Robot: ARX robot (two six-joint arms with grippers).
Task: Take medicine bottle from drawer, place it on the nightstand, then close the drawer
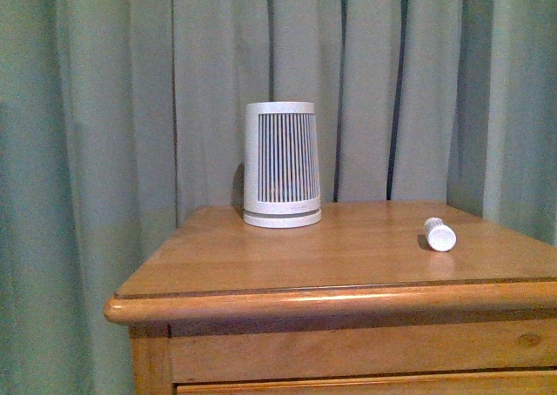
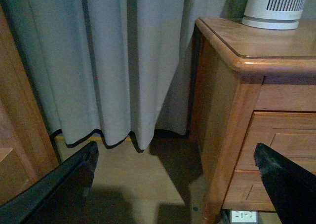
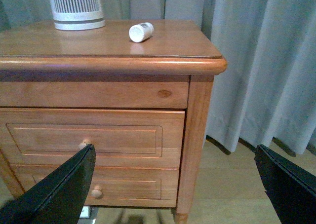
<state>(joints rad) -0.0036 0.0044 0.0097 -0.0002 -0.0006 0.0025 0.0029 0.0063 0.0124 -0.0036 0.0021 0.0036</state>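
The medicine bottle [image 1: 439, 234] [image 3: 140, 32], small, white and cylindrical with a ribbed cap, lies on its side on the nightstand [image 1: 287, 264] [image 3: 197, 110] [image 2: 232, 110], toward the right part of the glossy rounded-edge top. The honey-brown upper drawer [image 3: 94, 137] is shut, its panelled front flush with the frame, its round wooden knob [image 3: 85, 144] partly hidden.

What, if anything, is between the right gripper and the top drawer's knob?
Nothing visible. The right gripper is open in front of the nightstand, with clear air to the drawer; a finger partly hides the knob. The bottle lies on its side on top, away from that path.
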